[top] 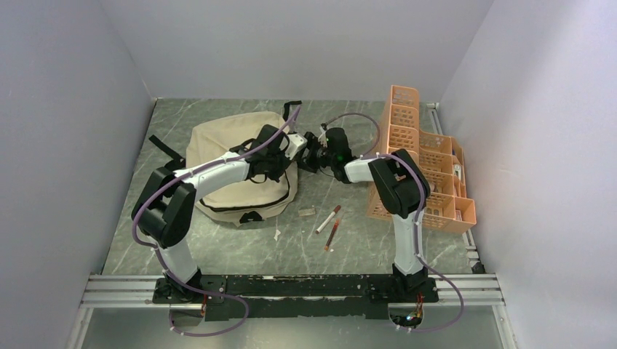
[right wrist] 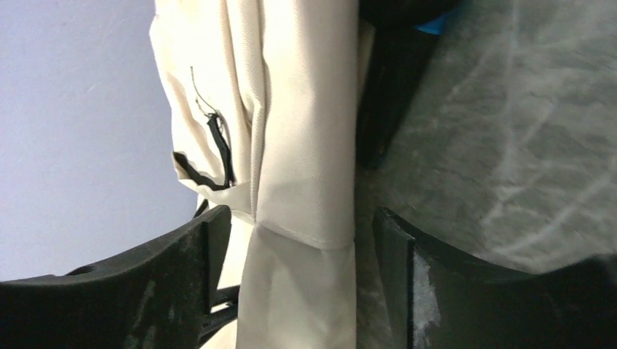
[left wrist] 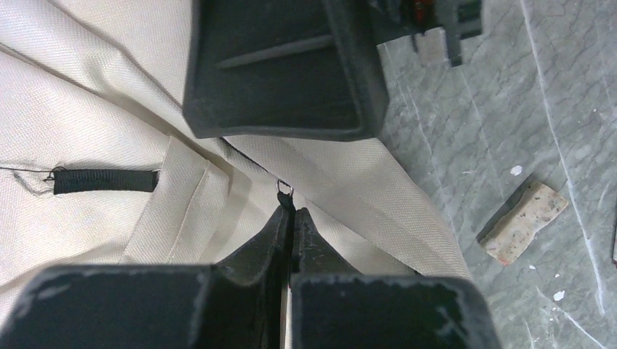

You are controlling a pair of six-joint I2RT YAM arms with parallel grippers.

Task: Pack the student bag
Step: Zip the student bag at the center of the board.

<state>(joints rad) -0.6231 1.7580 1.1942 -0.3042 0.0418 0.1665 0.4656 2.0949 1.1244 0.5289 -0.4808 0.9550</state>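
I judge packing barely begun: my left gripper (left wrist: 291, 215) clenches the small metal zipper pull (left wrist: 284, 187) of the large beige fabric backpack (top: 225, 156); my right gripper (right wrist: 291, 234), released, straddles its fabric; two slim marker pens (top: 329, 218) lie outside.

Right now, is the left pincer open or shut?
Shut. The left pincer has its fingers pressed together over the student bag, a small metal ring showing just past the tips. Whether they pinch its tab, cannot tell.

Your left arm (top: 218, 174) and right arm (top: 404, 233) — white links, black joints — trail purple cables (top: 137, 218); black fingers (left wrist: 251, 254) look scuffed.
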